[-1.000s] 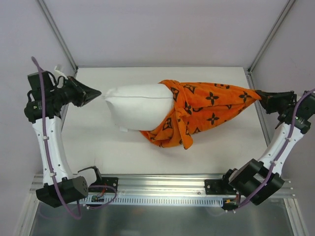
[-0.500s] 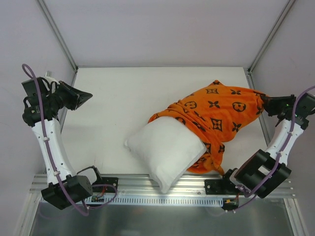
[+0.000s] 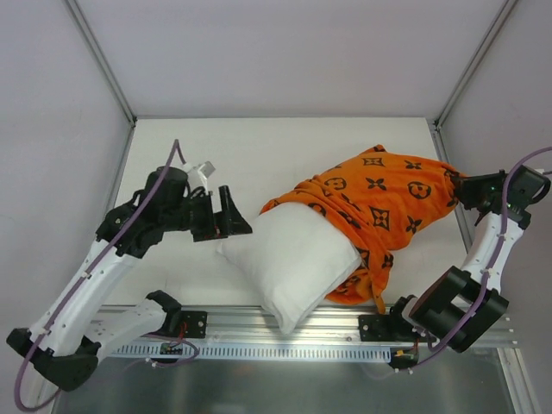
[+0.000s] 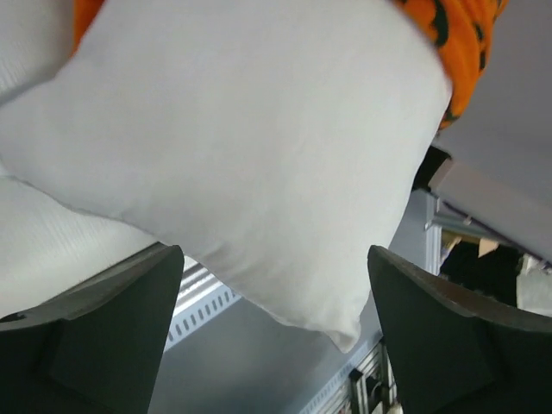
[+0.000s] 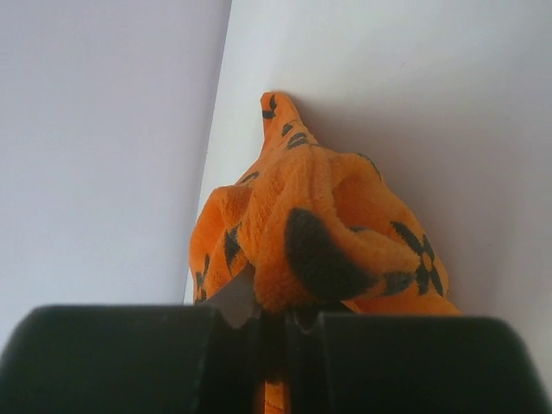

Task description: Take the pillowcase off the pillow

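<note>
Left tool [image 3: 240, 216] of mine stands wide, jaws facing the bare end of the pillow [image 3: 293, 259] but not yet on it. The right tool [image 3: 460, 185] is pinched tight on a bunched corner of the pillowcase [image 3: 388, 198].

To make this grab well, I judge I should push in until white cushion fills the gap, clear of the orange hem (catching both would defeat the point). Then I clamp and draw away from the right side.

The pillow lies slantwise at the near edge of the counter [image 3: 216, 155], plump and smooth, one corner over the front rail [image 3: 285, 332]. Its far part sits inside the orange cover, which is rumpled and printed with dark flowers and circles.
</note>
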`<control>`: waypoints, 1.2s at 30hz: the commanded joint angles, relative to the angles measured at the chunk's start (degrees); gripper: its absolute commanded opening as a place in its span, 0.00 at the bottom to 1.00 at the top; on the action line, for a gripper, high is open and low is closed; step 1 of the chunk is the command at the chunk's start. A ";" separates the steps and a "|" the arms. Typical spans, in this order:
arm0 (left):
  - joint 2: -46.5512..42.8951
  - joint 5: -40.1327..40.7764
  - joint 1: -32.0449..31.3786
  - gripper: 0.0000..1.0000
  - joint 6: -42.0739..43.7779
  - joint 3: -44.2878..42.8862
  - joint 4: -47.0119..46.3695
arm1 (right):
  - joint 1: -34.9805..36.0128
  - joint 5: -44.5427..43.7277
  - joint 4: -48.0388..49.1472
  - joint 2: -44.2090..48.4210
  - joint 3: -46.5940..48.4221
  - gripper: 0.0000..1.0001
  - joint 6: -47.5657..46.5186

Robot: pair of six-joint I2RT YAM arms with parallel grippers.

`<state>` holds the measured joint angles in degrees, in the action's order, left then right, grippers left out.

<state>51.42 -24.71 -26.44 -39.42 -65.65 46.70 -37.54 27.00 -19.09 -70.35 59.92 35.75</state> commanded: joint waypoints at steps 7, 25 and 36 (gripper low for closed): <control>14.31 26.09 -30.67 0.99 1.53 -10.10 2.87 | 2.38 -1.08 -2.62 0.91 -0.86 0.01 -4.11; 32.98 34.02 -36.68 0.00 1.46 -9.18 3.05 | 5.90 -3.80 -6.75 -0.32 0.02 0.08 -9.02; 8.43 30.42 -11.71 0.00 8.65 1.22 3.14 | 8.26 2.00 -8.49 1.88 -4.38 0.85 -14.12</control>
<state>60.82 5.48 -39.40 -34.06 -65.06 47.59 -31.09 26.22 -24.84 -70.70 55.27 25.10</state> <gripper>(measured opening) 0.033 0.831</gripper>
